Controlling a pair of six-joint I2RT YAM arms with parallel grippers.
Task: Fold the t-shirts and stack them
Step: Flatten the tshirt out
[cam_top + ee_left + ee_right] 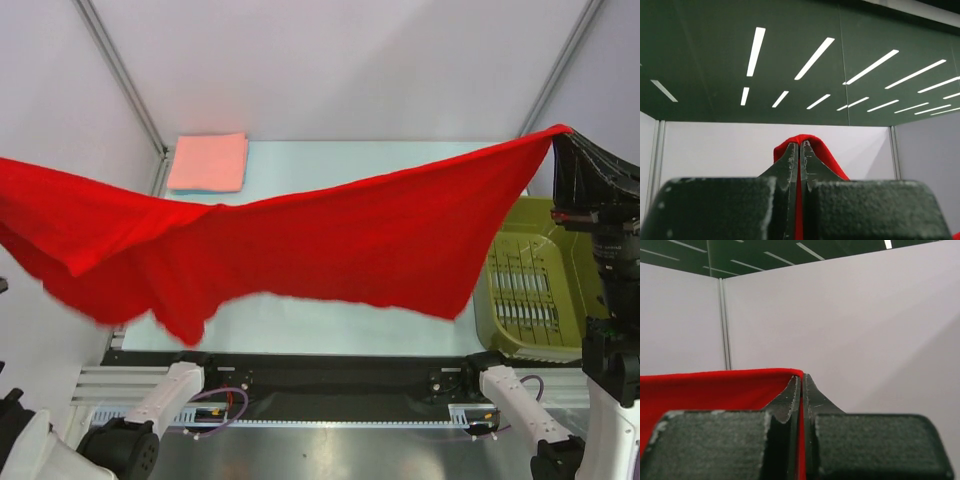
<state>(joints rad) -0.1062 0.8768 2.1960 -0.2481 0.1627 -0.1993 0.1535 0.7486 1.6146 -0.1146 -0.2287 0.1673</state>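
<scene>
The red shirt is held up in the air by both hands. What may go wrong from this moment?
The left hand and the right hand each pinch only a thin edge of the red shirt, so it may slip out. The cloth sags in the middle, so it may land creased. Its right end is held much higher than the green basket and may snag on the rim when lowered.

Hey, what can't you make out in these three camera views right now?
1. Top view: the left pincer is cut off past the left edge.
2. Top view: the stretched red t-shirt hides the middle of the table and the left side of the basket.
3. Top view: the shirt's lower-left hem is blurred.
4. Wrist views: they face walls and ceiling, so the pink t-shirt is out of frame.
</scene>
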